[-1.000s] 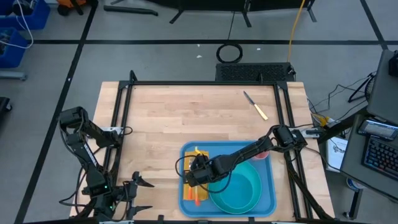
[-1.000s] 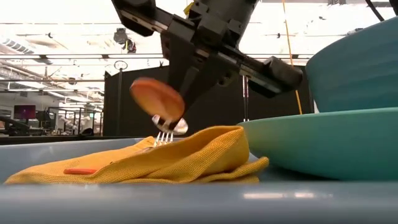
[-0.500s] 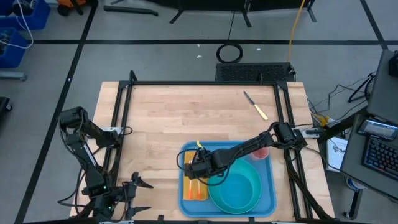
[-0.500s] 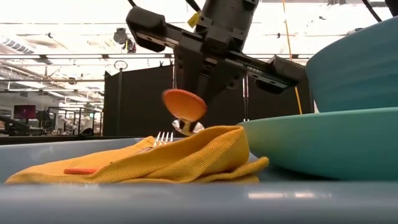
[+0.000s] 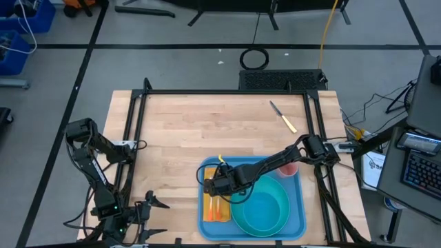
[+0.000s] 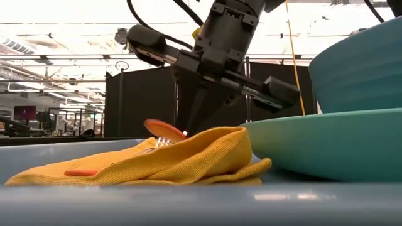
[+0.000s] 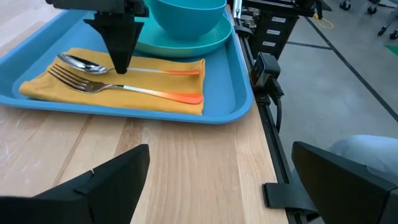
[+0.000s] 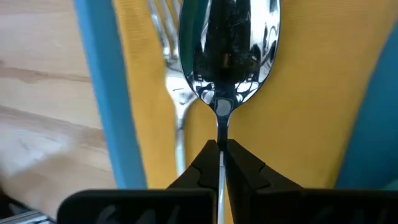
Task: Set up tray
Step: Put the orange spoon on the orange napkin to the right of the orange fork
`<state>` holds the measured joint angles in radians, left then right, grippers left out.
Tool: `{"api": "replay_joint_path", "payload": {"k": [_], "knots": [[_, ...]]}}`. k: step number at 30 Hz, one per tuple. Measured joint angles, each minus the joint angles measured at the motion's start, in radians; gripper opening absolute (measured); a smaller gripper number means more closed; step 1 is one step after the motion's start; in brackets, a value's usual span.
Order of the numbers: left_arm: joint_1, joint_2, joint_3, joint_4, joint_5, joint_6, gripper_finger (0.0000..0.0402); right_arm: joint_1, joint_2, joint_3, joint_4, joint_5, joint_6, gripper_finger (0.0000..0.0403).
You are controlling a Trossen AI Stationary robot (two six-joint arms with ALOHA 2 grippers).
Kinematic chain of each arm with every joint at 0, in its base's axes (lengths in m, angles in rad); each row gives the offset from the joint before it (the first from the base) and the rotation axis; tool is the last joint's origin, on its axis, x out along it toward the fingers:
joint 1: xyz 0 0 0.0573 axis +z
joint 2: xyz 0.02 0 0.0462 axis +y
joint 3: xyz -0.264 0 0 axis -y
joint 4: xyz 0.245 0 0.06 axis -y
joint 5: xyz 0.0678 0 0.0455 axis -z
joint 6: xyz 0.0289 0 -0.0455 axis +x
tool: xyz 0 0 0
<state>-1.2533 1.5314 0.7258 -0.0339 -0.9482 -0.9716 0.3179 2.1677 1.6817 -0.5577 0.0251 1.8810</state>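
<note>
My right claw [image 8: 219,149] is pinched tight on the thin neck of the spoon [image 8: 227,50], just behind its bowl, and I hold it low over the napkin [image 7: 118,90]. The blue tray [image 5: 207,224] sits at the six o'clock edge of the table [image 5: 207,124], a little toward five. Inside it the napkin lies along the nine o'clock side, the teal plate [image 5: 265,224] and bowl [image 7: 186,12] fill the three o'clock side, and the fork [image 7: 124,90] rests on the cloth with the spoon right beside it.

I judge I am at the laying-down step: the spoon lies almost flat on the napkin, parallel to the fork. Next I need to part my fingers gently, so the spoon settles without rolling onto the fork, then lift straight up clear of the cloth. A knife [image 5: 283,117] lies at one o'clock, well apart from the tray, probably my next fetch.

My left claw [image 5: 153,219] waits at seven o'clock, fingers spread wide, holding nothing.
</note>
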Motion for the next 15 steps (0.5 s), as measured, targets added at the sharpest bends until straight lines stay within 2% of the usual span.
{"api": "replay_joint_path", "payload": {"k": [15], "knots": [[0.001, 0.000, 0.000, -0.001, 0.002, 0.005, 0.0397, -0.004, 0.000, -0.034, 0.026, 0.001, -0.002, 0.0000]]}}
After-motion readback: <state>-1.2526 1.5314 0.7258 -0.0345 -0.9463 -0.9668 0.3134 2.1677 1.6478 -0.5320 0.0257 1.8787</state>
